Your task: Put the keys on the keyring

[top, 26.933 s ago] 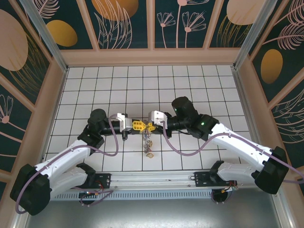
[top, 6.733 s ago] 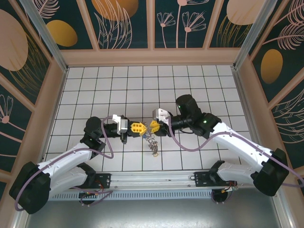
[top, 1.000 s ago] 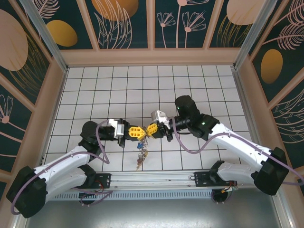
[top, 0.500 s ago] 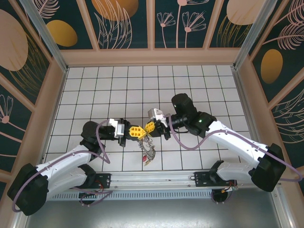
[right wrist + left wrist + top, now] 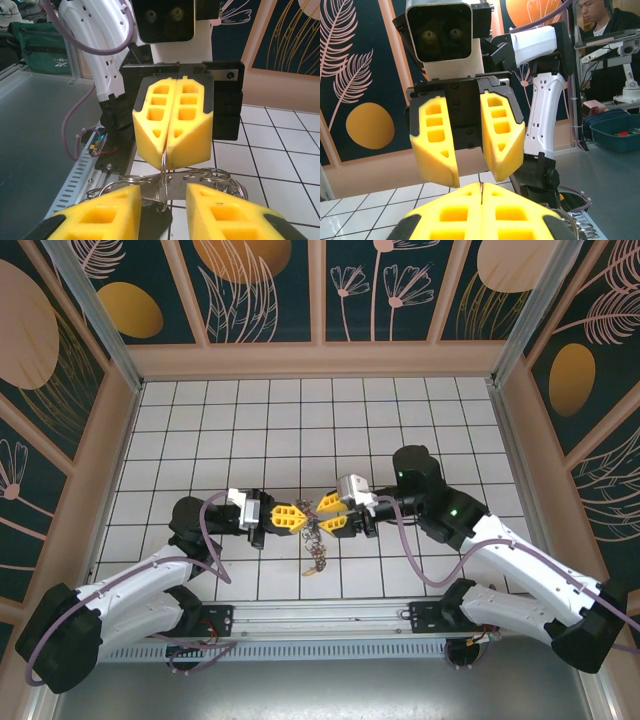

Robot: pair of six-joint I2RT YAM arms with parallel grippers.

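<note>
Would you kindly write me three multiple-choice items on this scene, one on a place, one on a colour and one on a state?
1. In the top view, where is the bunch of keys?
A. Just on the near side of the meeting gripper tips
B. Against the far wall
C. Beside the left arm's base

2. What colour are the gripper fingers?
A. Red
B. Yellow
C. Green

3. What is the state of the left gripper?
A. Wide open
B. Shut on the wire keyring
C. Shut on a cloth

Answers:
1 A: the bunch sits just toward the arm bases from the tips.
2 B: both pairs are bright yellow.
3 B: the wire comes out of its closed seam, while the right gripper has its fingers apart.
</note>
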